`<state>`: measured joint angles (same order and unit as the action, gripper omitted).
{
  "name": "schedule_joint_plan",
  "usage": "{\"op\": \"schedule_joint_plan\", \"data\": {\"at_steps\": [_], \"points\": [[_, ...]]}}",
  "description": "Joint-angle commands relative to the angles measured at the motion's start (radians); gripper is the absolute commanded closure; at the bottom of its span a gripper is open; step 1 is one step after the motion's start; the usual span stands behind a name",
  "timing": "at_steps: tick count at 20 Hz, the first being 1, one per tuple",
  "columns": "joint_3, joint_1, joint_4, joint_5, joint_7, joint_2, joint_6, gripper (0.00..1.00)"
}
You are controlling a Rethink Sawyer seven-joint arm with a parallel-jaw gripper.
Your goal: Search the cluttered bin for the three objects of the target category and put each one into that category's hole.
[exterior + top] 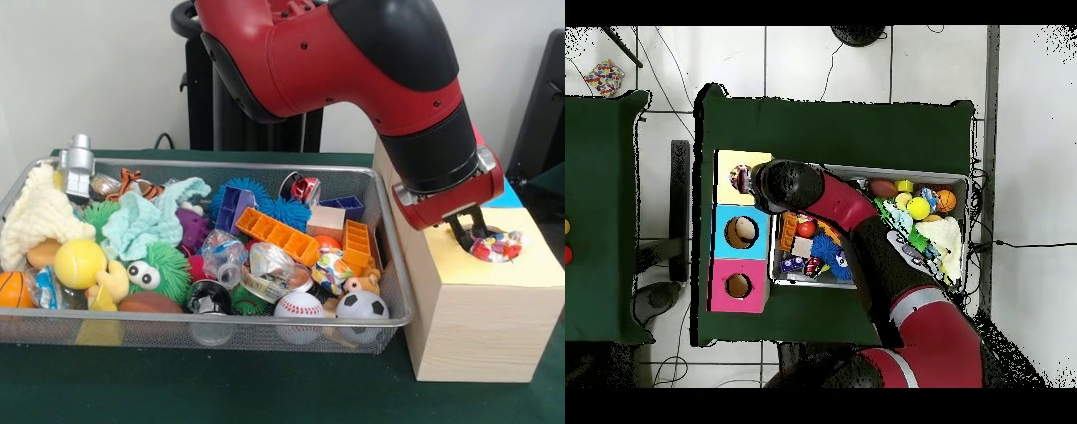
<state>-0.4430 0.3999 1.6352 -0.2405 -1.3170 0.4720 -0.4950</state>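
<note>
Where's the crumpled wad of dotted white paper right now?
In the front view, the dotted paper wad sits in the yellow-topped box's round hole, right of the wire mesh basket, under the gripper.

Robotics lab, pedestal-mounted arm [353, 62], green-clothed table [835, 120], tiled floor [1025, 150]

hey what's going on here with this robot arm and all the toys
The red and black arm has its gripper over the yellow-topped box, fingers around a dotted paper wad sitting in the hole. Whether they grip it is unclear. The wire bin beside the box is packed with toys.
</note>
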Motion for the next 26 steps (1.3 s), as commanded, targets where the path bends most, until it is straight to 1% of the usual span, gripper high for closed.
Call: {"op": "schedule_joint_plan", "data": {"at_steps": [1,4,8,11,12,20,22,24,26], "points": [[-0.026,0.035,0.053,-0.018,-0.155,0.016,-0.047,1.0],[-0.026,0.033,0.041,-0.022,-0.157,0.013,-0.043,1.0],[-0.021,0.03,0.047,-0.023,-0.16,0.019,-0.061,1.0],[-0.029,0.034,0.049,-0.02,-0.152,0.016,-0.046,1.0],[-0.028,0.033,0.047,-0.02,-0.152,0.016,-0.049,0.0],[-0.027,0.03,0.041,-0.018,-0.154,0.016,-0.058,0.0],[-0.031,0.033,0.044,-0.017,-0.152,0.016,-0.051,0.0],[-0.042,0.038,0.038,-0.013,-0.144,0.01,-0.019,0.0],[-0.038,0.034,0.03,-0.011,-0.144,0.011,-0.025,0.0]]}}
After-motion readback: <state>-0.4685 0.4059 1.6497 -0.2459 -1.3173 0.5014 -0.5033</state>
